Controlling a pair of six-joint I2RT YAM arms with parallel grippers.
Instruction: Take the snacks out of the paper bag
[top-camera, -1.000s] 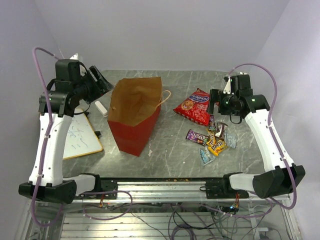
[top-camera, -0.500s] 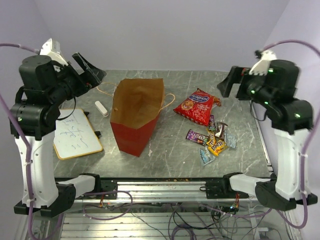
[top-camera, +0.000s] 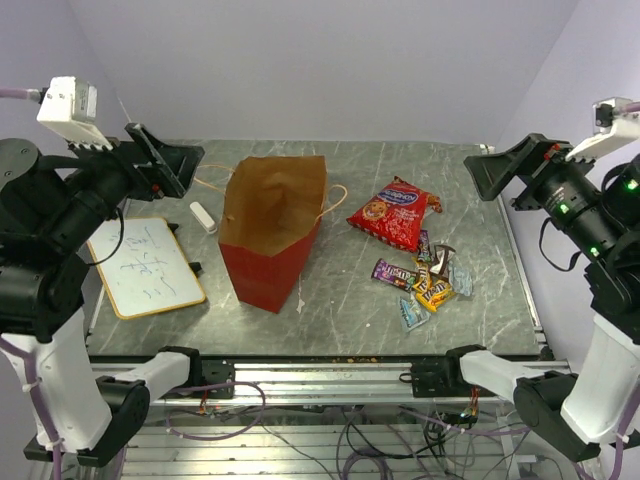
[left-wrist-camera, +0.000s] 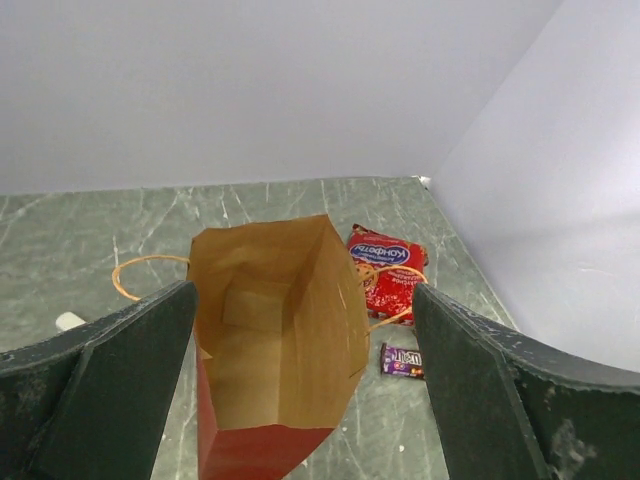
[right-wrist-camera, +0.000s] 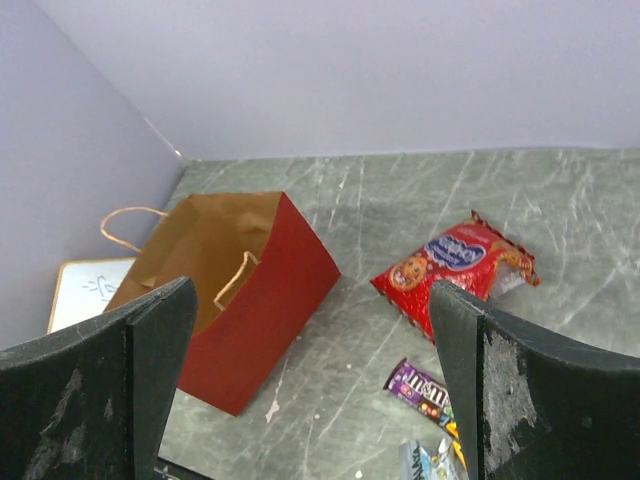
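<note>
all the snacks (top-camera: 415, 265) lie outside the paper bag (top-camera: 272, 215).
left gripper (top-camera: 168, 158) and right gripper (top-camera: 502, 166) hang high, fingers wide apart, holding nothing, since the bag looks empty.

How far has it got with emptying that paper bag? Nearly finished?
It looks finished. Done: the paper bag is open and its inside looks empty. The red chip bag and the small candy packets lie on the table to its right. In hand: nothing. The left fingers and right fingers are open and raised off the table. Left: nothing that I can see.
</note>
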